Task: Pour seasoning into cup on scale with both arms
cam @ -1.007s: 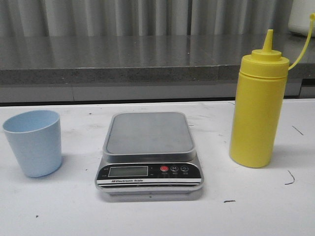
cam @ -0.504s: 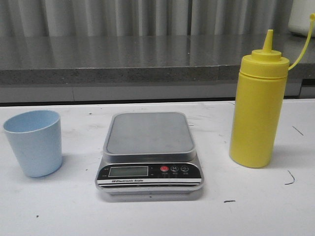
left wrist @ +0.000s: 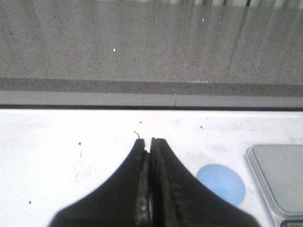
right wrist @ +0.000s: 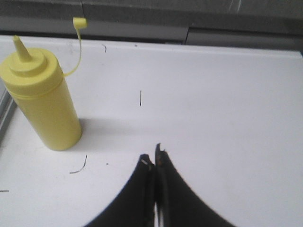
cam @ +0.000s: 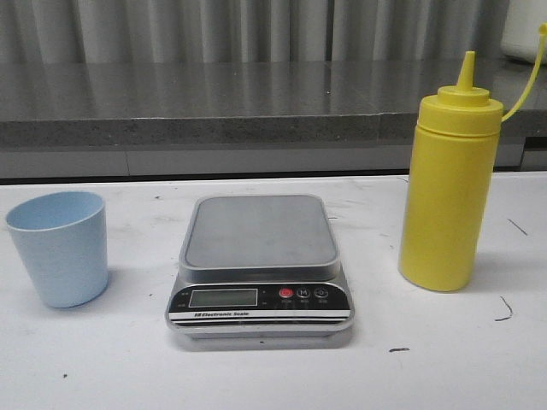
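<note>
Left gripper (left wrist: 150,142) and right gripper (right wrist: 154,158) both closed, empty, above white table (cam: 444,359). Scale (cam: 259,266) centre, platform bare; seasoning bottle (cam: 449,184) upright to its right, cup (cam: 60,248) upright to its left.

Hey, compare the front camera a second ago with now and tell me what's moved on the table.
Nothing has visibly changed. The blue cup still stands on the table left of the scale, whose platform is bare, and the yellow seasoning bottle stays upright to the right. No tool has come into the front view; in the wrist views the left tool and right tool are both closed and empty.
</note>
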Robot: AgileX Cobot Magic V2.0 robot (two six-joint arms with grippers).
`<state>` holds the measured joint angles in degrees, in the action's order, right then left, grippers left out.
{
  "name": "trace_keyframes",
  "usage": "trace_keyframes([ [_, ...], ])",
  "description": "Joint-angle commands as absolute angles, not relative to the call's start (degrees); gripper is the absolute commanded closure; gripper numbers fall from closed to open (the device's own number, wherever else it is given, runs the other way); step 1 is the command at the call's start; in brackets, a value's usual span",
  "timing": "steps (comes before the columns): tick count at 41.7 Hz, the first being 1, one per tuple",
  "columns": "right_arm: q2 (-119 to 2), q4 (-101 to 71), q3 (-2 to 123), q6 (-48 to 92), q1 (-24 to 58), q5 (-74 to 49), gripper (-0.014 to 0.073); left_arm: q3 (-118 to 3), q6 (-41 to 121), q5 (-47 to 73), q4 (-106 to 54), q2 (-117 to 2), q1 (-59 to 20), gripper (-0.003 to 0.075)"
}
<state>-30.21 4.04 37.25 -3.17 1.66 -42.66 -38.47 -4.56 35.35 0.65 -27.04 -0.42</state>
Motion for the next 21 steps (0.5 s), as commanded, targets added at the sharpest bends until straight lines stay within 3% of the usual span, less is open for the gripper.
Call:
trace_keyframes([
  [1,-32.77,5.18,39.2,-2.32,1.46,-39.67,0.0661,-40.43,-5.07,32.81,0.68,-30.27,-0.42,0.074],
  [12,-36.49,5.24,39.2,-2.32,1.46,-40.75,0.0635,-40.43,-5.07,33.33,0.53,-35.68,-0.42,0.074],
  [15,-36.57,5.31,39.2,-2.32,1.46,-40.75,0.0543,-40.43,-5.07,33.58,0.53,-36.82,-0.42,0.074],
  [21,-36.57,5.31,39.2,-2.32,1.46,-40.56,0.0204,-40.43,-4.95,33.23,0.76,-38.81,-0.42,0.0715],
])
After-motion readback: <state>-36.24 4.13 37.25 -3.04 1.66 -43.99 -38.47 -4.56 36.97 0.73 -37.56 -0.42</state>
